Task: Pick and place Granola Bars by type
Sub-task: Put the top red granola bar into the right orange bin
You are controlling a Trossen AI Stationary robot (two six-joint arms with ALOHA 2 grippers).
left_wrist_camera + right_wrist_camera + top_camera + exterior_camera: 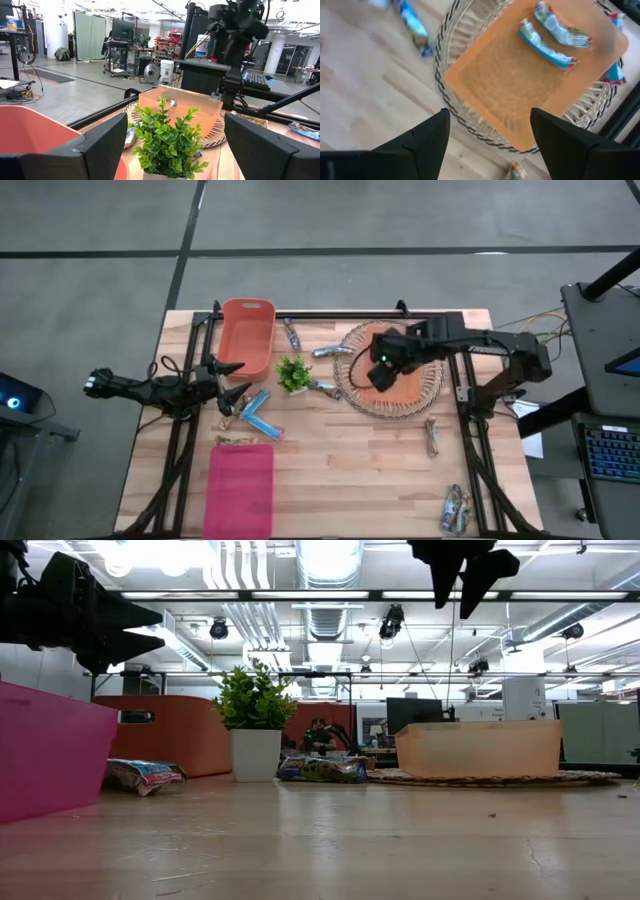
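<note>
right gripper [487,135]: above orange bin [500,95], fingers apart, empty | left gripper [232,380]: beside plant [293,372], fingers apart, empty

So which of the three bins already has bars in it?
The light orange bin on the wicker mat, under the right gripper: two blue-wrapped bars lie inside. The coral bin and pink bin show none.

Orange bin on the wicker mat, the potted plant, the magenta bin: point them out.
orange bin [520,85]: right wrist view, bare floor of the bin.
potted plant [254,754]: low view, front of its white pot.
magenta bin [240,490]: high view, middle of its inside floor.
</note>
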